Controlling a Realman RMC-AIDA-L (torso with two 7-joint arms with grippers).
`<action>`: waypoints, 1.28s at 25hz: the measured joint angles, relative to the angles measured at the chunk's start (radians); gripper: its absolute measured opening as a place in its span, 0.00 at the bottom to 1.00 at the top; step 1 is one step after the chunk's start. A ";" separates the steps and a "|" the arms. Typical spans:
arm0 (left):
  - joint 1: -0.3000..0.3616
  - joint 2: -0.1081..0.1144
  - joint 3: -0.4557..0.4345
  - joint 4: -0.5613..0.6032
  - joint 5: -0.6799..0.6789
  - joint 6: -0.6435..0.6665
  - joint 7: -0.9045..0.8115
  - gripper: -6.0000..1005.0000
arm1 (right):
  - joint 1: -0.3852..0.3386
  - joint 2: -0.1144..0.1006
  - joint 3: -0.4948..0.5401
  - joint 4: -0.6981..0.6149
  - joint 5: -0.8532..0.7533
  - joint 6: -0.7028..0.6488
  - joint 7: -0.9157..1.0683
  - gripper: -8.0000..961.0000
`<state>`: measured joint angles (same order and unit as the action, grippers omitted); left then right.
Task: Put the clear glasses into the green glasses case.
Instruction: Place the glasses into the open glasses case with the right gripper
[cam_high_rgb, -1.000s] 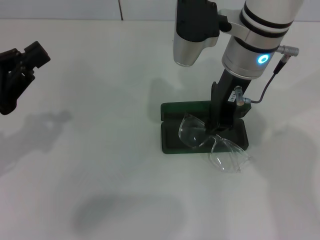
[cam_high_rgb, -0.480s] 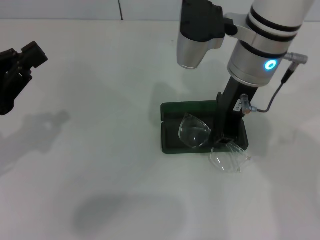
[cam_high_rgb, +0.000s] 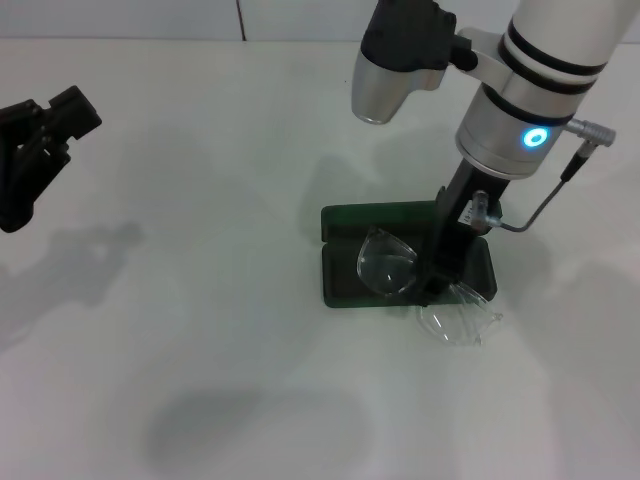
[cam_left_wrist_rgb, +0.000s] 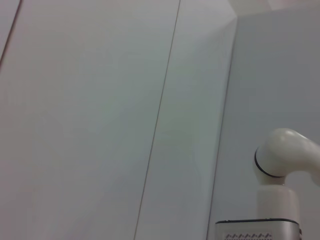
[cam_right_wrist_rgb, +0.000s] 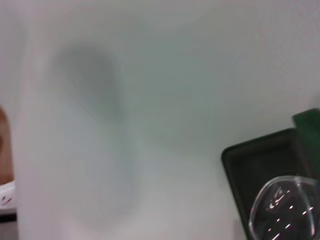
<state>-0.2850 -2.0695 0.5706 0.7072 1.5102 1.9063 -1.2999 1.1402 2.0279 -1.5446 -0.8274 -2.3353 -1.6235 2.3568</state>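
Glasses (cam_high_rgb: 425, 285) of clear plastic lie slantwise across the open green case (cam_high_rgb: 350, 282) on the white desk (cam_high_rgb: 200, 300), and that is where I have my right arm working. Going from my left side across: the left gripper (cam_high_rgb: 35, 145) hangs idle at the far left edge of the head view, well apart from everything, its black fingers (cam_high_rgb: 75, 105) nearly closed. Its wrist camera sees only pale wall panels and a white robot joint (cam_left_wrist_rgb: 282, 155).

Near the middle of the desk the case sits with its lid (cam_high_rgb: 375, 218) folded back away from me and its dark tray toward me. One lens (cam_high_rgb: 385, 265) of the glasses rests over the tray, tilted up; the other lens (cam_high_rgb: 460, 318) hangs out past the tray's near right corner onto the desk.

The right gripper (cam_high_rgb: 438, 285) comes straight down at the bridge of the glasses, between the two lenses, over the right part of the tray. I cannot tell whether it is pinching the frame. From the right wrist camera I see a corner of the tray (cam_right_wrist_rgb: 260, 165) with a lens (cam_right_wrist_rgb: 282, 207) over it.
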 joint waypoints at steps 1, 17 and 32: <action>-0.001 0.002 0.000 0.000 0.001 0.000 0.000 0.09 | -0.001 0.000 -0.002 0.000 0.001 0.012 0.012 0.20; 0.006 0.004 0.000 0.000 0.030 0.002 0.023 0.09 | -0.030 0.000 -0.167 -0.040 0.000 0.110 0.227 0.46; -0.001 0.011 0.000 0.000 0.048 0.004 0.024 0.09 | -0.060 0.000 -0.199 -0.138 -0.043 0.102 0.321 0.46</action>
<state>-0.2864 -2.0586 0.5706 0.7072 1.5586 1.9102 -1.2762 1.0806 2.0279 -1.7439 -0.9655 -2.3786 -1.5214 2.6776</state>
